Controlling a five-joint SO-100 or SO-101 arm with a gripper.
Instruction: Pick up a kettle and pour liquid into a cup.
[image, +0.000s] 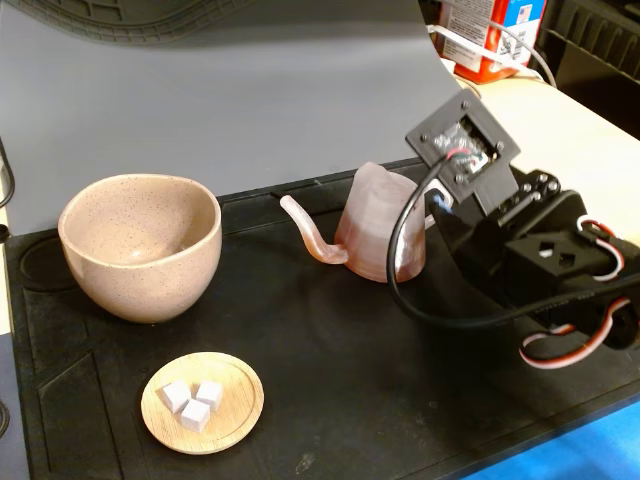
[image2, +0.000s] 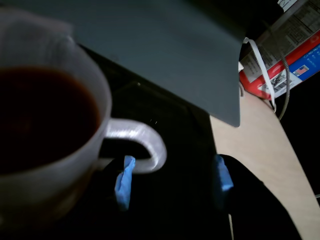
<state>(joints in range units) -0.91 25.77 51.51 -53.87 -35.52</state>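
The translucent pinkish kettle (image: 378, 225) stands upright on the black mat (image: 330, 380), its thin spout (image: 312, 238) pointing left toward the cup (image: 140, 245). The speckled beige cup stands at the left; no liquid shows in it. My arm (image: 520, 250) is at the right, right behind the kettle's loop handle (image: 408, 240). In the wrist view the kettle (image2: 75, 165) holds dark reddish liquid (image2: 40, 115). My gripper (image2: 172, 180) is open: one blue-taped fingertip (image2: 124, 182) sits at the handle (image2: 145, 142), the other is apart on the right.
A wooden saucer (image: 240, 415) with three white cubes lies in front of the cup. A grey backdrop board (image: 260, 90) stands behind the mat. A red box (image: 490, 35) and cables sit on the beige table at the back right.
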